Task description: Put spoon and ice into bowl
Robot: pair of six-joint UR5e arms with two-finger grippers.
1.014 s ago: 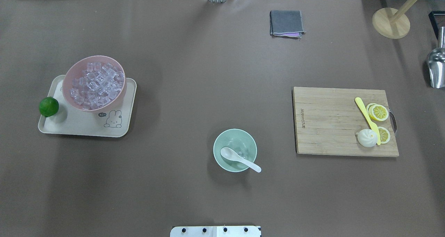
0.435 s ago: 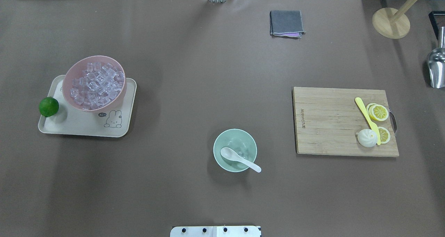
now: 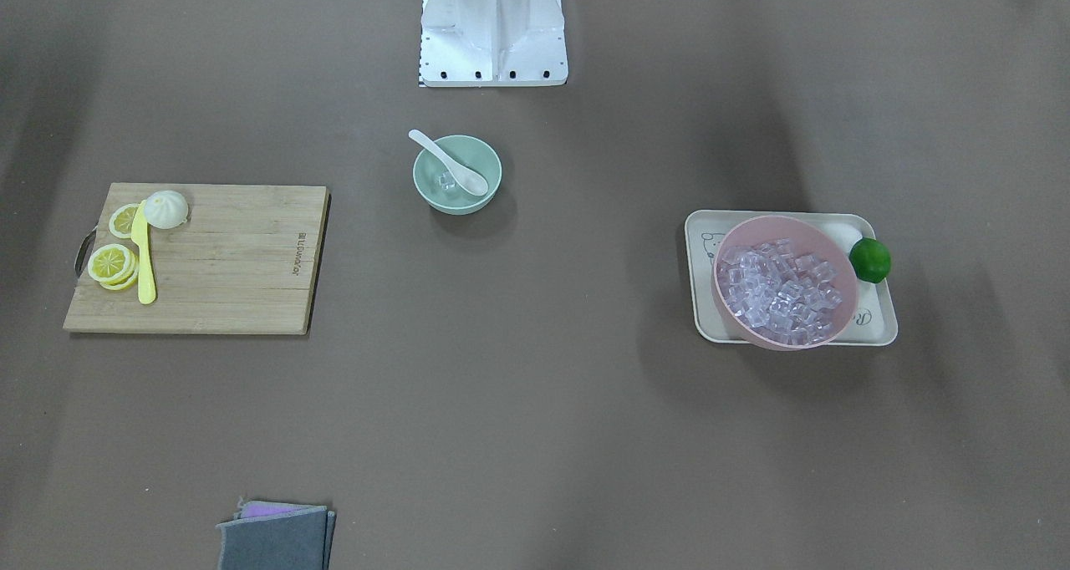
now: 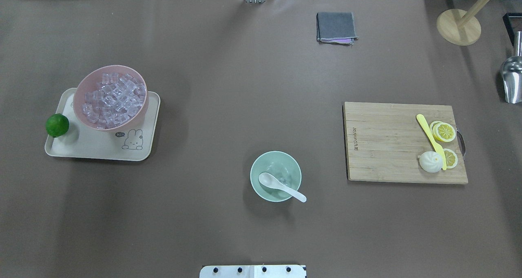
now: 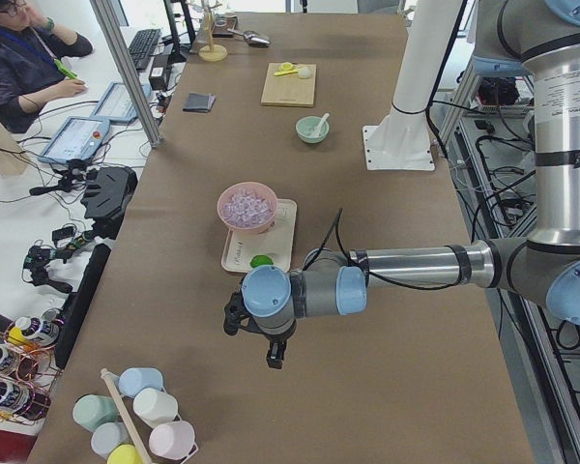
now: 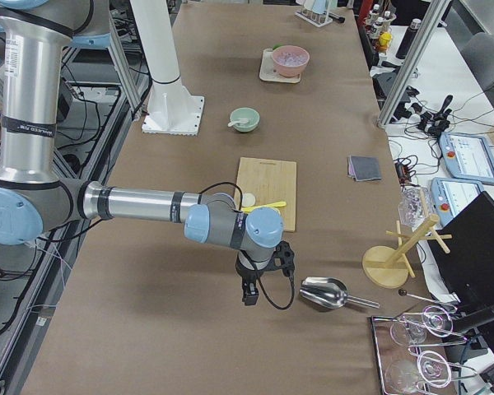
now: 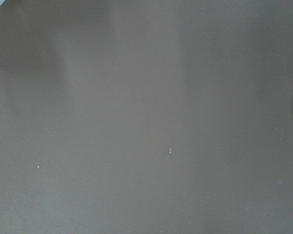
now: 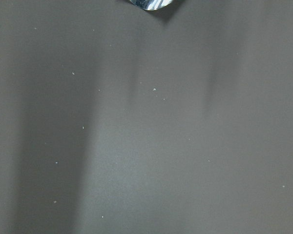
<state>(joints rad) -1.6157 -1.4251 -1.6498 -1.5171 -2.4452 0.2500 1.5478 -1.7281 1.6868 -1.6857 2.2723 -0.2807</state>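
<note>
Brown table (image 4: 228, 86). Lower mid of the overhead view: mint bowl (image 4: 256, 166) w/ the spoon (image 4: 281, 185) scoop inside, handle poking over the lower-right rim, ice (image 3: 446, 182) cube right beside the scoop. Both left gripper (image 5: 274, 356) & right gripper (image 6: 249, 293) hang over bare table. They're in side views only, so can't tell if fingers are apart or together.

On my feed the brown matte counter (image 4: 244, 86) fills nearly every view, lit evenly from above, with soft shadow bands lying across it. Along one long side I see a white desk (image 5: 19, 208) behind an aluminium post (image 5: 126, 72), with an operator (image 5: 19, 43) seated there and a grey chair (image 6: 487, 49) nearby
</note>
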